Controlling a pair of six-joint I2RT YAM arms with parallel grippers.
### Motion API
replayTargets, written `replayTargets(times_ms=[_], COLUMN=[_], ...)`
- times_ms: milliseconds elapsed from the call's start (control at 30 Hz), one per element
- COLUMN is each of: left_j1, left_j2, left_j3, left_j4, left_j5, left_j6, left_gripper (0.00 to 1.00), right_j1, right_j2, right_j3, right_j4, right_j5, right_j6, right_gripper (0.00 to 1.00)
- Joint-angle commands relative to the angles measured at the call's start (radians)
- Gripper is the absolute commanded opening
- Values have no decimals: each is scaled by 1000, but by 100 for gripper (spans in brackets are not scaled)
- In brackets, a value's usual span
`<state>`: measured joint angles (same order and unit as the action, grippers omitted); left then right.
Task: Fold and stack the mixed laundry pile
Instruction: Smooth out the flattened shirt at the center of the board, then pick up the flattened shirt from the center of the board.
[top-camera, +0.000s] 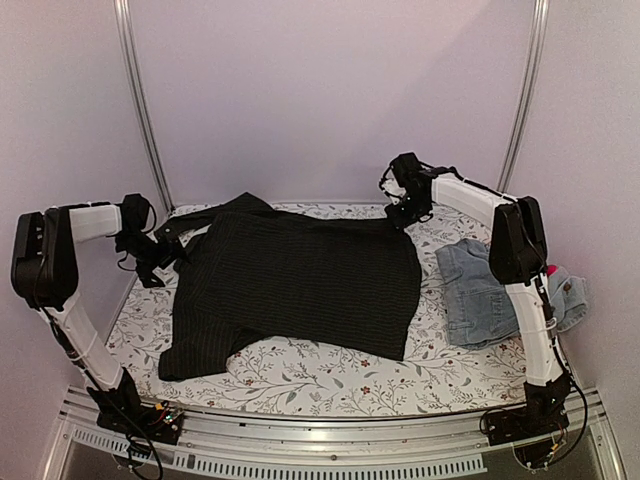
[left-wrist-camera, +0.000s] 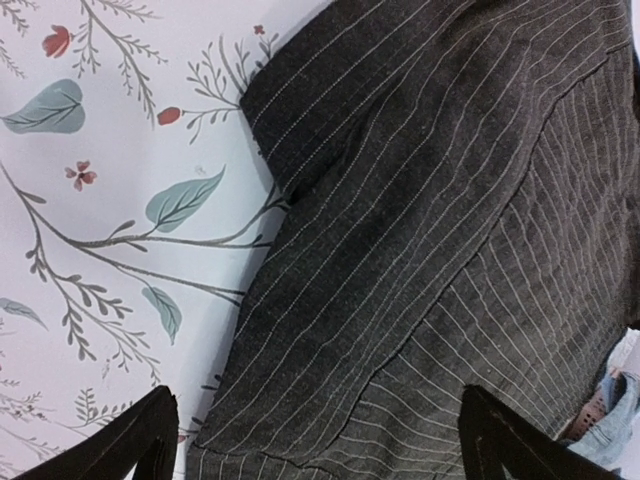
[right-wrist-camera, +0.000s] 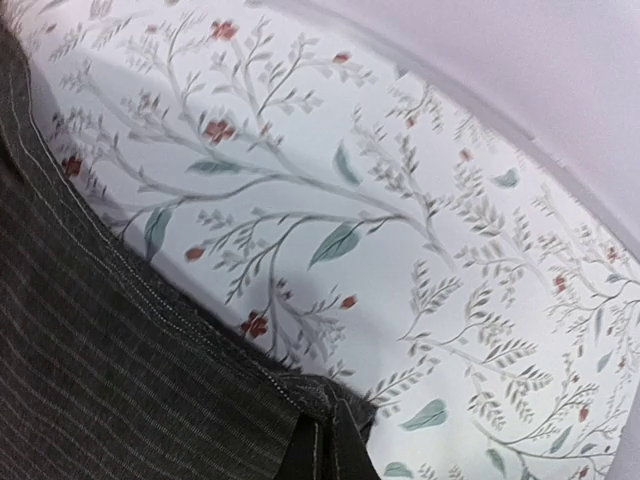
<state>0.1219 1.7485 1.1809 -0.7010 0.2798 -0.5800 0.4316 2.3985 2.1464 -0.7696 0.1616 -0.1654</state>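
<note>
White floral tabletop (top-camera: 330, 375), lilac walls (top-camera: 330, 90), metal rails (top-camera: 146, 110), blk shirt (top-camera: 300, 280) ctr.

Tabletop cloth (top-camera: 320, 375) — white, printed with grey branches, teal leaves and small red flowers. Pale lilac walls (top-camera: 330, 90) behind; two metal uprights (top-camera: 143, 100) at the back corners.

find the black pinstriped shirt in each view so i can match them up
top external: black pinstriped shirt spread flat across the middle
left wrist: shirt fills the centre and right
right wrist: shirt at lower left, its corner bunched at the bottom edge
shared landmark: the floral table cover, bare beside the shirt in all three
</note>
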Motion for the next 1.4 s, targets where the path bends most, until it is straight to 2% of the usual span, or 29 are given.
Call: replayTargets(times_ms=[0, 100, 133, 167, 200, 267, 300, 400, 500, 633, 667, 767, 900, 1033, 1133, 1367], left_j1=[10, 11, 9, 10, 9, 9, 9, 6, 1, -17, -19, -22, -32, -34, -45, -86], left_j2=[13, 11, 8, 6, 1, -14, -23, -52, -85, -149, -166, -239, -323, -369, -385, -406], left_j3=[15, 8, 5, 1, -4, -22, -33, -72, -129, -204, -226, -294, -365, -405, -411, -419], left_j4=[-9, -2, 0, 1, 3, 14, 17, 27, 26, 2, -4, -16, -33, -41, -44, -51], left_j5=[-10, -2, -1, 1, 4, 14, 16, 34, 57, 37, 35, 45, 35, 27, 22, 9], left_j6=[-10, -14, -13, -14, -13, -15, -18, -19, -20, -27, -31, -56, -84, -111, -130, -163], left_gripper=[98, 100, 100, 100, 100, 100, 100, 100, 100, 100, 98, 84, 81, 80, 79, 79], right_j1=[-51, -72, -75, -80, -84, -95, -97, -97, -85, -1, 28, 120, 251, 389, 467, 493], right_j2=[66, 97, 115, 129, 139, 152, 152, 107, 27, -176, -223, -389, -544, -635, -651, -672], right_j3=[90, 102, 110, 124, 137, 154, 166, 175, 143, -121, -199, -387, -611, -790, -871, -969], right_j4=[103, 154, 164, 170, 173, 170, 158, 91, -22, -10, 9, 37, 65, 59, 22, -18], right_j5=[176, 226, 234, 246, 259, 287, 300, 234, 62, -142, -194, -321, -435, -441, -395, -275], right_j6=[4, 0, -6, -14, -14, -5, 1, 33, 111, 158, 159, 179, 220, 244, 251, 293], right_gripper=[0, 1, 5, 14, 29, 69, 75, 82, 81, 76, 75, 72, 64, 56, 54, 54])
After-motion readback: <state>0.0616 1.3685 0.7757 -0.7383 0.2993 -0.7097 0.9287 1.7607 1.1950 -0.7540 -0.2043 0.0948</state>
